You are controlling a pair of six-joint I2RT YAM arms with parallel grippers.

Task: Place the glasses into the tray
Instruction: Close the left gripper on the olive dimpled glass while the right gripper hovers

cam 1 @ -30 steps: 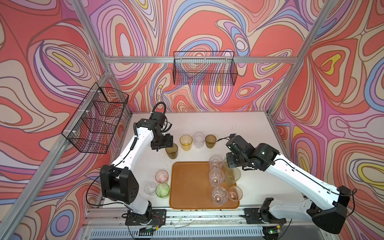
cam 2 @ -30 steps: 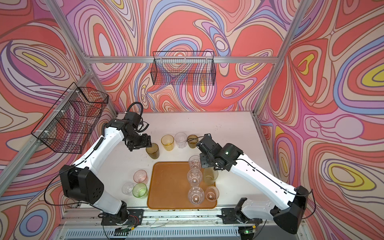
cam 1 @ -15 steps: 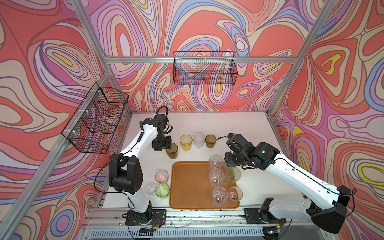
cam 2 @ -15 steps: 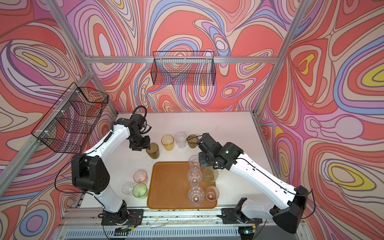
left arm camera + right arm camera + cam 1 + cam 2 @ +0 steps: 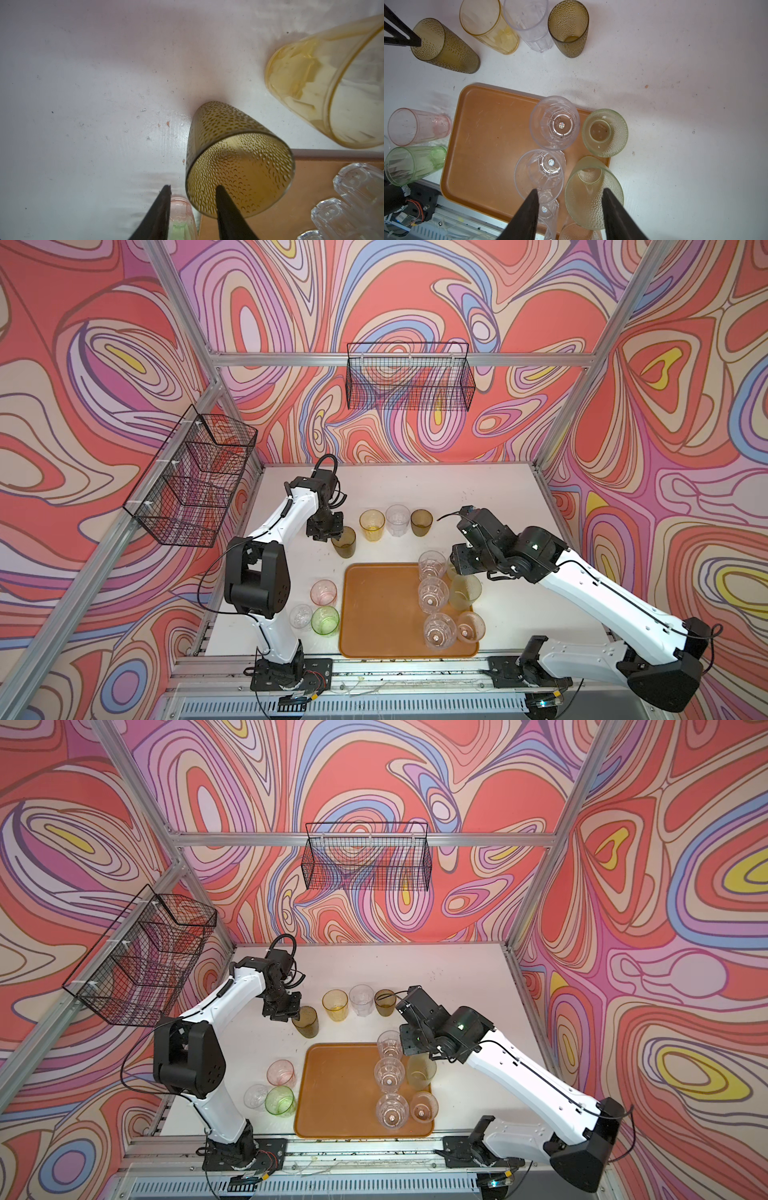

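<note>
The orange-brown tray [image 5: 378, 605] lies at the table's front and holds several glasses along its right side. My left gripper [image 5: 332, 533] is open astride the rim of an olive-brown glass [image 5: 344, 541] standing behind the tray. In the left wrist view one finger [image 5: 223, 205] is inside this glass [image 5: 239, 166] and the other stands clear outside it. My right gripper [image 5: 457, 570] hangs open over a pale green glass [image 5: 593, 193] at the tray's right edge, touching nothing. A second pale green glass [image 5: 605, 133] stands by the tray's far right corner.
Amber [image 5: 371, 524], clear [image 5: 397, 520] and olive [image 5: 421, 522] glasses stand in a row behind the tray. Pink [image 5: 323, 592], clear [image 5: 301, 616] and green [image 5: 325, 620] glasses cluster left of it. Black wire baskets [image 5: 409, 381] hang on the walls.
My left gripper has come onto the olive-brown glass and its jaws have narrowed around the rim. The right gripper's jaws have widened a little over the pale green glass.
</note>
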